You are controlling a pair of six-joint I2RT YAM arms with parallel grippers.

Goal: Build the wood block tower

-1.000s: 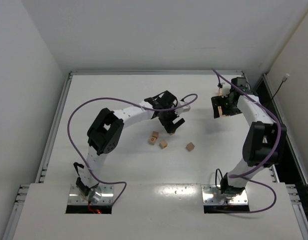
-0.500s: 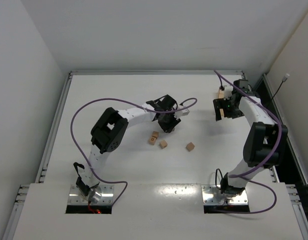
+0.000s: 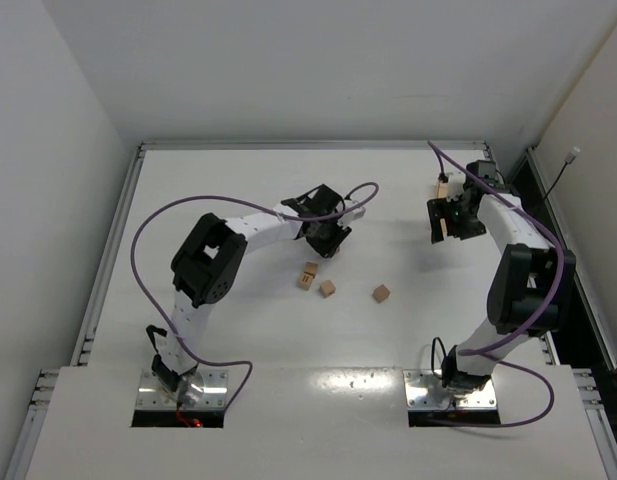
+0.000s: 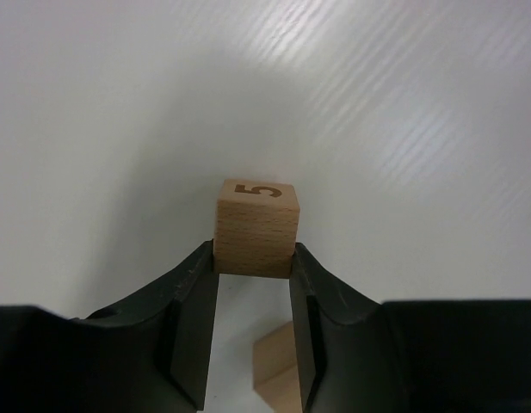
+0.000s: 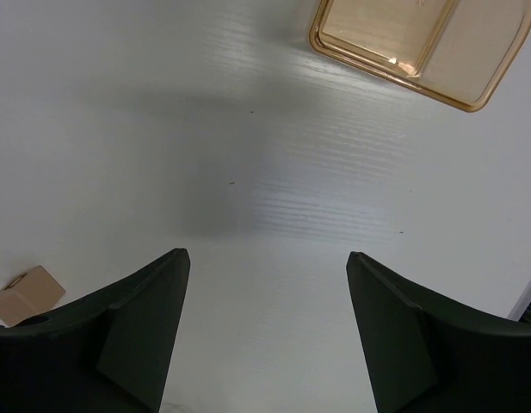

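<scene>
My left gripper (image 4: 253, 258) is shut on a tan wood block (image 4: 256, 225) with a dark "5" on its top face, held by the fingertips above the white table. Between the fingers, lower down, a second wood block (image 4: 278, 377) lies on the table. From above, the left gripper (image 3: 324, 240) hides its block. Just in front of it sit a marked tan piece (image 3: 308, 275) that looks like two cubes together, a single cube (image 3: 328, 288) and another cube (image 3: 381, 293). My right gripper (image 5: 267, 258) stands open over bare table at the far right (image 3: 446, 215).
An amber translucent tray (image 5: 420, 43) lies just beyond the right gripper. One tan cube (image 5: 24, 294) shows at the left edge of the right wrist view. Purple cables loop over both arms. A raised rail (image 3: 308, 146) borders the table's far edge.
The left gripper shut on the "5" block and drew back to the left. The right gripper's fingers narrowed slightly; the arm barely moved.
</scene>
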